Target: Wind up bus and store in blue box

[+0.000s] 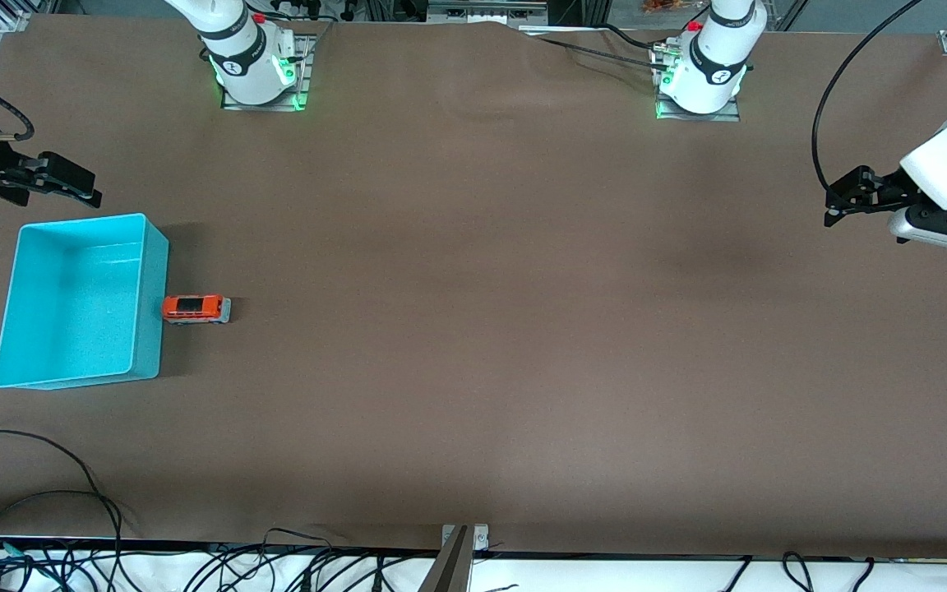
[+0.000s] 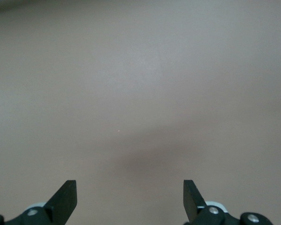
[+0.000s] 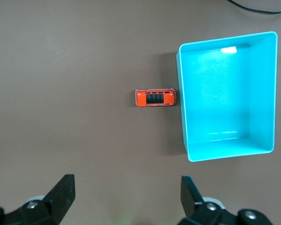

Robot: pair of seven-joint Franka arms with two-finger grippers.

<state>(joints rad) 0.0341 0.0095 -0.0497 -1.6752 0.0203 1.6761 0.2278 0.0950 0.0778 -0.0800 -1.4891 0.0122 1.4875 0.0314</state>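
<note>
While both pincers hang open, right pincer (image 1: 71, 187) must descend to the bus (image 1: 196, 308), touching the blue box (image 1: 79, 300) at its 3 o'clock wall; left pincer (image 1: 843, 201) waits.

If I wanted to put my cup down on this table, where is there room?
Nearly everywhere: the brown table is bare from the bus to the left arm's end. Only the right arm's end is taken, where the bus sits against the empty blue box. Both open grippers, left and right, hover at the ends.
</note>
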